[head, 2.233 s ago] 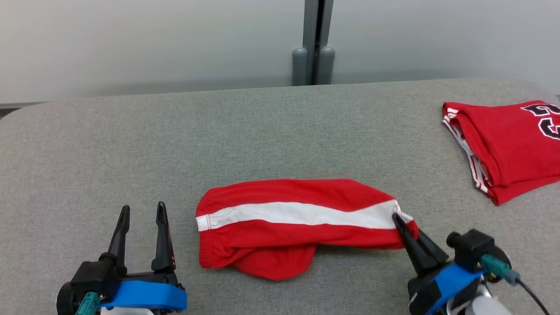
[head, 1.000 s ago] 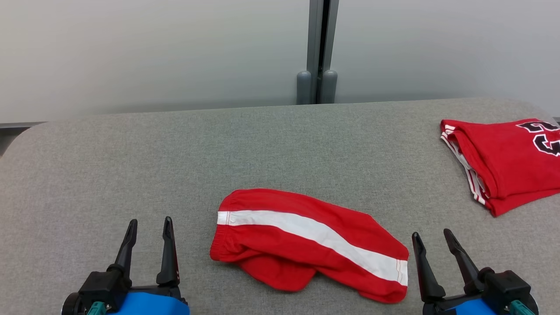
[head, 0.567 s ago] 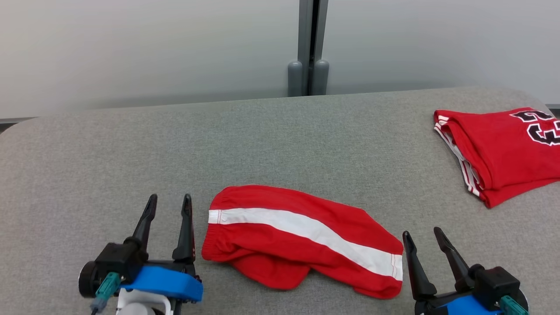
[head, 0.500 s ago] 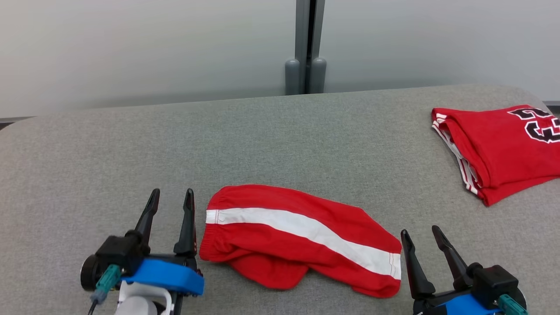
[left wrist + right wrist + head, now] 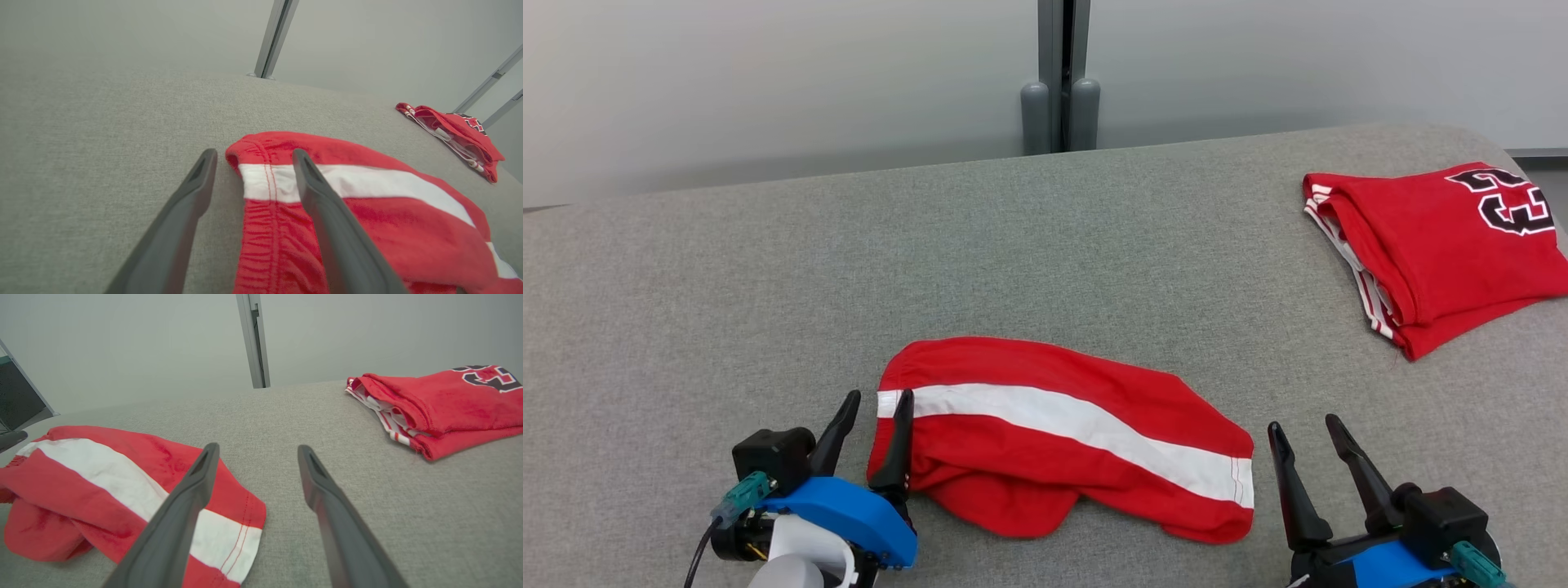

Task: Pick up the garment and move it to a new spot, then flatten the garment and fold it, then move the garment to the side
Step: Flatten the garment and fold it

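Left pincer (image 5: pixel 880 395) wide open, holding nothing, one finger over the stretchy end of the red shorts (image 5: pixel 1062 425), the other over bare worktop (image 5: pixel 768 269). Right pincer (image 5: pixel 1302 422) wide open too, empty, just beside the other end of the shorts, not touching. Lie bunched and crooked in the near middle of the worktop, well apart from the folded red shirt (image 5: pixel 1437 237). Looks like the flatten step, with no neat fold yet. Next: close on that stretchy edge, grab the other end too, then pull both ways till smooth.
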You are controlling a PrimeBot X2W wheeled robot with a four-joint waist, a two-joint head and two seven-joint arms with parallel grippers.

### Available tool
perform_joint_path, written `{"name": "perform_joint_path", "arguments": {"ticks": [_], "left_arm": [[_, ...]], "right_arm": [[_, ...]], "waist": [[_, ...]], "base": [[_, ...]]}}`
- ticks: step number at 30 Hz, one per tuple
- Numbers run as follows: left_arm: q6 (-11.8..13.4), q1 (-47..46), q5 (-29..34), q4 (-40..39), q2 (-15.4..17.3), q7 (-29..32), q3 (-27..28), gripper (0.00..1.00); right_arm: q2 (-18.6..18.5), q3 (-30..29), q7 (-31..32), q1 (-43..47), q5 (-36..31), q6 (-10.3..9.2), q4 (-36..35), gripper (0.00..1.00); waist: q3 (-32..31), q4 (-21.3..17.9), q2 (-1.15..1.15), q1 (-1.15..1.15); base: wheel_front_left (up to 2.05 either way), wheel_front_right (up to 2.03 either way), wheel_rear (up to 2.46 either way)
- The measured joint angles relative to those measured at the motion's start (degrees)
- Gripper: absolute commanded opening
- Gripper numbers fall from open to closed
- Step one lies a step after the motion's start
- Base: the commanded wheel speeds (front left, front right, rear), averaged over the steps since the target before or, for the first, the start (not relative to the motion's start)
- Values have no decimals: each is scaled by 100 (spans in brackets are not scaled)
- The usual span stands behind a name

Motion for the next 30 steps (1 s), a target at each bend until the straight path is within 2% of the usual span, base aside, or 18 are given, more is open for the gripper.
{"name": "perform_joint_path", "arguments": {"ticks": [6,13,17,18,19,20,25,30], "left_arm": [[0,24,-836,118,30,226,-144,100],[0,-150,-1281,209,119,414,-490,100],[0,-327,-1288,258,220,402,-720,100],[0,-365,-1268,292,246,377,-744,82],[0,-398,-1249,324,263,352,-764,25],[0,-436,-1247,363,270,326,-778,0],[0,-745,-1120,511,371,125,-810,0],[0,-1445,-1045,692,422,51,-771,0]], "right_arm": [[0,5,0,-76,1,0,11,100],[0,66,-1,-132,16,0,33,100],[0,66,-2,-181,51,0,33,100],[0,64,-3,-181,58,0,33,100],[0,57,-3,-182,59,0,33,100],[0,55,-4,-182,65,0,33,100],[0,51,-7,-208,93,0,25,100],[1,30,-8,-275,107,0,33,100]], "waist": [[66,-29,0,0],[130,-120,0,0],[181,-175,0,0],[194,-185,0,0],[209,-196,0,0],[223,-203,0,0],[301,-240,0,0],[364,-302,0,0]], "base": [[0,0,0],[0,0,0],[0,0,0],[0,0,0],[0,0,0],[0,0,0],[0,0,0],[0,0,0]]}}
